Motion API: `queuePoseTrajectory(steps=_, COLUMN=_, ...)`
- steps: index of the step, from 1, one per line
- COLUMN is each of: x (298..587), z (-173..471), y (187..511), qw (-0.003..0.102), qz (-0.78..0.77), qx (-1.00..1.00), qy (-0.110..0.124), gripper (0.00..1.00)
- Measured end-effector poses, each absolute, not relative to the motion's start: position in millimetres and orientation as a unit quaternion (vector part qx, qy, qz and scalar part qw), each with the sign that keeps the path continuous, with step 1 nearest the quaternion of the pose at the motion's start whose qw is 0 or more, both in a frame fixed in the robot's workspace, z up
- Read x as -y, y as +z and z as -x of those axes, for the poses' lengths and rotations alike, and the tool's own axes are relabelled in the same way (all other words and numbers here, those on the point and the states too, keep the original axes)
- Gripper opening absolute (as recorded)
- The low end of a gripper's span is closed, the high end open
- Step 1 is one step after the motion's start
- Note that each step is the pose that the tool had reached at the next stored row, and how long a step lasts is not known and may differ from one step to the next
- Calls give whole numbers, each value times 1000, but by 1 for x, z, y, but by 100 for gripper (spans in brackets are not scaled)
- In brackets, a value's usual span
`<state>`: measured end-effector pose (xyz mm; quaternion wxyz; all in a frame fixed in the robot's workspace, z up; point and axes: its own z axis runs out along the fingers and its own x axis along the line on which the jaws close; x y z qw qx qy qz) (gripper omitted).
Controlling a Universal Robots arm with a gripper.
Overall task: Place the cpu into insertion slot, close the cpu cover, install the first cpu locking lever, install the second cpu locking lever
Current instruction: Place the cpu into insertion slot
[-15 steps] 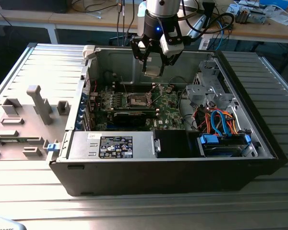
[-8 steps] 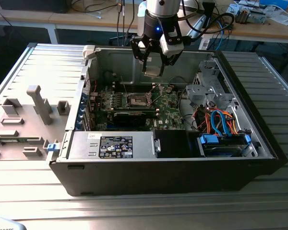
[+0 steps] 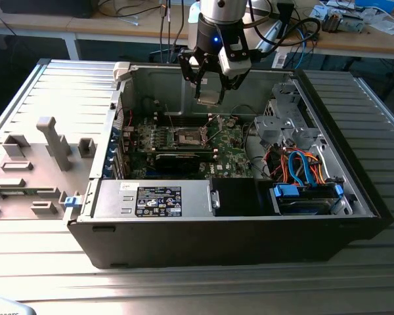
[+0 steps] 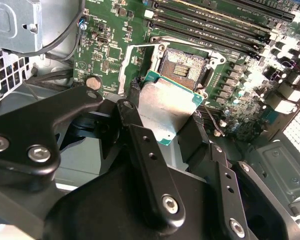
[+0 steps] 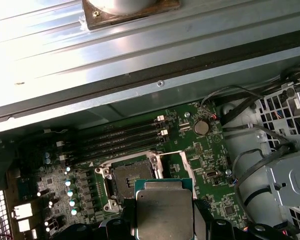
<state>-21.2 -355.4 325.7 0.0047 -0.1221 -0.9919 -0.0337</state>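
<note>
Gripper [image 3: 211,84] clamped on the cpu [image 4: 166,106] by two opposite edges, chip held flat in the air above the motherboard [image 4: 230,85]; open insertion slot [image 4: 183,68] lies below, slightly toward the exterior view's left, empty, apart from chip.

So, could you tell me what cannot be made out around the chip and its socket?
The cpu: underside faces away in both wrist views; the first wrist view's edge cuts it off.
The socket: contacts too small to check; the cpu overlaps it in both wrist views.
The gripper: exact finger contact on the cpu hidden by its own links, second wrist view.
</note>
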Motion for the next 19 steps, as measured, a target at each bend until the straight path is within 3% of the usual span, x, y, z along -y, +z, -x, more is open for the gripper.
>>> queuePoseTrajectory(steps=19, x=355, z=21, y=326, qw=5, qz=128, qx=991, qy=-34, gripper=55)
